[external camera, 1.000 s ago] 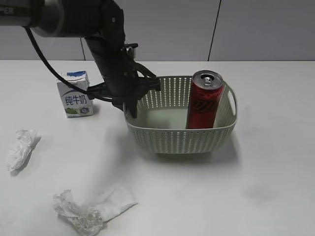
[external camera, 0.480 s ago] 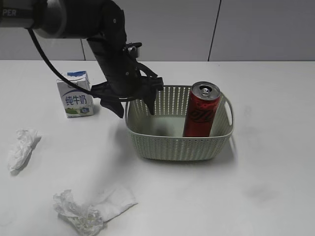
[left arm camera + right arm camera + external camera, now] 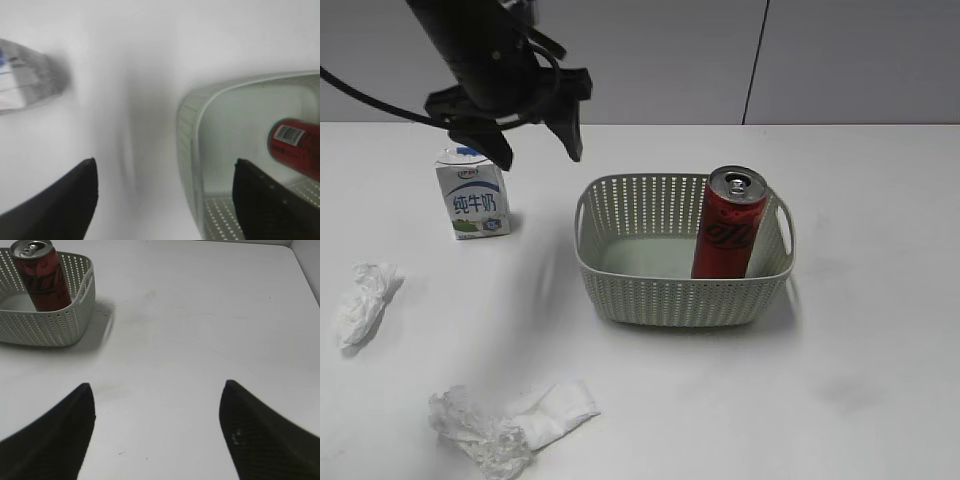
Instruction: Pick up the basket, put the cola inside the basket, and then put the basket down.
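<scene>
The sage-green basket [image 3: 650, 295] rests on the white table, with the red cola can [image 3: 730, 225] standing upright inside at its right end. My left gripper [image 3: 538, 150] is open and empty, lifted above and to the left of the basket's left rim. In the blurred left wrist view its fingers [image 3: 165, 172] straddle the basket's rim [image 3: 192, 125] from above, and the cola [image 3: 295, 147] shows inside. My right gripper [image 3: 157, 397] is open and empty over bare table, with the basket [image 3: 55, 325] and cola [image 3: 42, 275] far off at upper left.
A white-and-blue milk carton [image 3: 472, 195] stands left of the basket, under the left arm. Crumpled white tissue lies at the left edge [image 3: 362, 300] and at the front left [image 3: 505, 420]. A grey wall runs behind the table.
My left gripper let go of the basket's left rim, opened, and rose up and to the left. The basket settled flat on the table with the cola in it.
</scene>
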